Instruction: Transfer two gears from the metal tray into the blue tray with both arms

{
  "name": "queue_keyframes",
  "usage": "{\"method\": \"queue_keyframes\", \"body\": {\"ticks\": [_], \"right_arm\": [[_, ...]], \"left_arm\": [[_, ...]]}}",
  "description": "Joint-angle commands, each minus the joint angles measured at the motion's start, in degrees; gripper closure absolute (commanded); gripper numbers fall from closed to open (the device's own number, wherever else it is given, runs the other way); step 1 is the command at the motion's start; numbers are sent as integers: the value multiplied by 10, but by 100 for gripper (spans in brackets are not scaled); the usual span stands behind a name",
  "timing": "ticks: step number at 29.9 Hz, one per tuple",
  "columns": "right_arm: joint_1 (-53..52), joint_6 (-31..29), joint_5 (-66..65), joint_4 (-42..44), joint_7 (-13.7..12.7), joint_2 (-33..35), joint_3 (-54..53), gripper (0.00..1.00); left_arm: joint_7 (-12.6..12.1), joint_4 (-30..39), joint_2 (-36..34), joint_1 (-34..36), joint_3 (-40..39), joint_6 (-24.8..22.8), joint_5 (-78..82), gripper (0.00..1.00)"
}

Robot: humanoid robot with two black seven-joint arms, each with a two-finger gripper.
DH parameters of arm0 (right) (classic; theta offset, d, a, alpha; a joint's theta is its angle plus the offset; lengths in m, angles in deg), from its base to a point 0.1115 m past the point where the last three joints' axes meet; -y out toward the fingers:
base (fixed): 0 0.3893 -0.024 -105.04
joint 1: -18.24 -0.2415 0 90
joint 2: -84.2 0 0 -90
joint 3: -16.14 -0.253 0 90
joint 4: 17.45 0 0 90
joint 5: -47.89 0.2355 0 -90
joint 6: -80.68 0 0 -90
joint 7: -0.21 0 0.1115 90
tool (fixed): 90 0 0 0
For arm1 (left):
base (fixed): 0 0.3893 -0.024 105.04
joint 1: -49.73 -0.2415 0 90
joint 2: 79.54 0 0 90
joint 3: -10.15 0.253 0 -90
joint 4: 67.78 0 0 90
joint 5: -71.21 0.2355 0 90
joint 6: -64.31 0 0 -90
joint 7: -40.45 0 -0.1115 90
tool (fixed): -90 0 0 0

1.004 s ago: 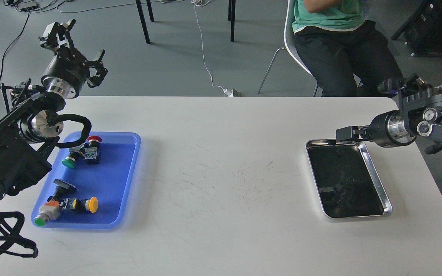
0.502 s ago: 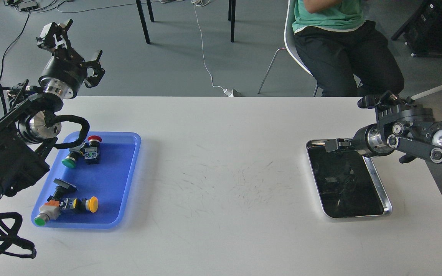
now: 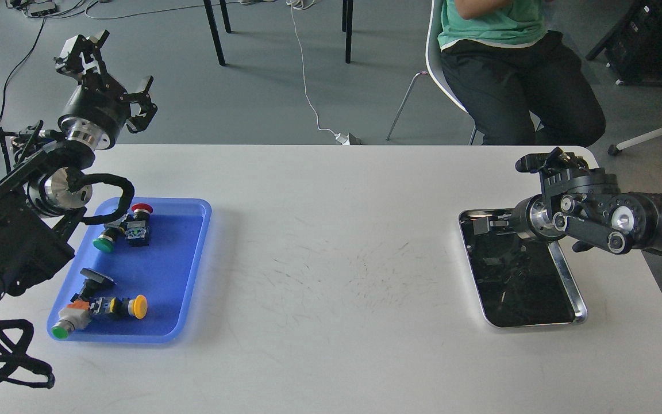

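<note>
**Right gripper low over the steel tray's far end, left gripper raised off the table**

At the far left, the left gripper [image 3: 107,66] is held high beyond the table's [image 3: 331,322] far-left edge, over the grey floor, with its two fingers spread wide and nothing between them. Below it, near the table's left edge, lies the blue tray [image 3: 161,273]. It holds a red-capped push-button switch [image 3: 138,215] and a green-capped one [image 3: 103,242] at its far end, and a yellow-capped switch [image 3: 130,306] beside another green-capped switch [image 3: 62,329] at its near end. No gear can be made out in this tray.

The middle of the table is scuffed with fine dark marks [image 3: 360,270].

Near the right edge lies the metal tray [image 3: 566,276], its inside dark and reflective. The right gripper [image 3: 483,223] comes in from the right and hangs over the tray's far-left corner, pointing left. It is seen small and dark, so whether its fingers are spread or pressed together cannot be told. The two gears cannot be picked out against the reflections, so their place relative to the fingers is unclear.

Beyond the table's far edge, a seated person [image 3: 515,63] in a green shirt occupies a chair.
</note>
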Motion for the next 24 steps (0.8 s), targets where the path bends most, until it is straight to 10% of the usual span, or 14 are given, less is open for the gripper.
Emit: {"method": "queue_keyframes", "body": {"ticks": [1, 10, 24], "right_arm": [[0, 0, 0, 4, -1, -11, 1, 7], [11, 0, 0, 17, -1, -11, 1, 16], [13, -3, 1, 20, 3, -12, 1, 56]], "left_arm": [[0, 0, -1, 0, 0, 0, 1, 2], [0, 0, -1, -1, 0, 0, 1, 2], [0, 0, -3, -1, 0, 0, 1, 2]]}}
